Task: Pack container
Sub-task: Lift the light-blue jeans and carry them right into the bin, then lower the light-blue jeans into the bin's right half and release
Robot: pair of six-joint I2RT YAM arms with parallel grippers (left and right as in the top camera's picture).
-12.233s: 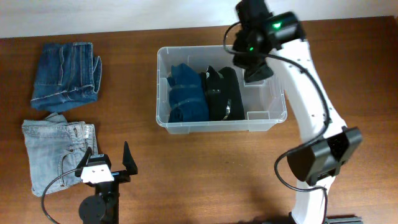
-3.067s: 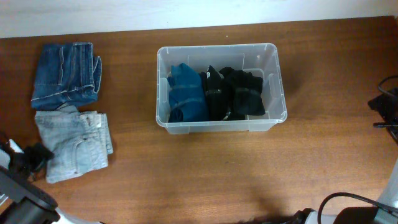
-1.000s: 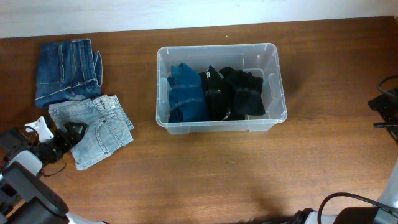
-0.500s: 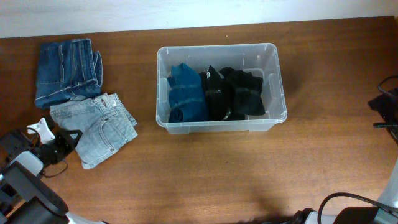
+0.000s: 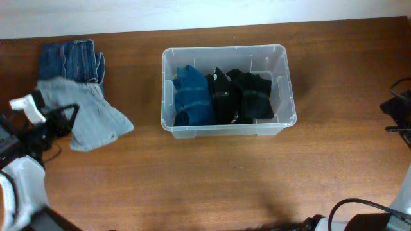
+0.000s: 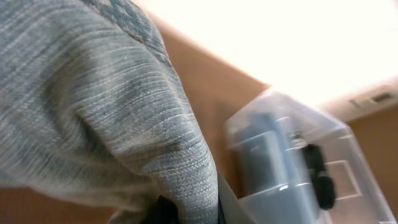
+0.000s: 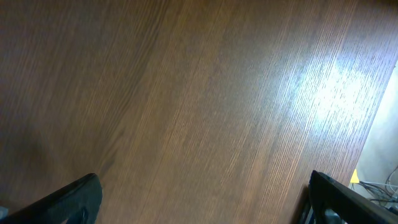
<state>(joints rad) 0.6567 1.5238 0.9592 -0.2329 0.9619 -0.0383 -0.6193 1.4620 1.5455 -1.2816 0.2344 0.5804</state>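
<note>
At 9 o'clock on the overhead, your left gripper [image 5: 67,119] is pinching the light grey jeans [image 5: 96,122]. The denim trails off the jaws toward 3 o'clock and is motion-blurred, so you can't tell whether it touches the table [image 5: 212,186]. The left arm [image 5: 19,186] is cut off by the frame edge at 8 o'clock.

The left wrist view is about half grey cloth up against the lens. The fingers are buried under it, with only a dark sliver showing at 6 o'clock. Past the cloth you get a blurred corner of the plastic bin.

On the overhead, the container [image 5: 225,47] sits just off centre toward 1 o'clock, well apart from the left gripper. Inside, a blue garment [image 5: 191,96] lies at its 9 o'clock end, touching the black garments [image 5: 244,96] beside it.

The dark blue jeans [image 5: 67,61] lie folded at 10 o'clock, their lower edge hidden by the grey pair.

On the right gripper [image 7: 205,202], the fingers are spread wide over bare wood, with only the tips showing in the wrist view's bottom corners. The overhead gives you only cropped bits of the right arm [image 5: 399,109] at 3 o'clock and at the bottom right.
</note>
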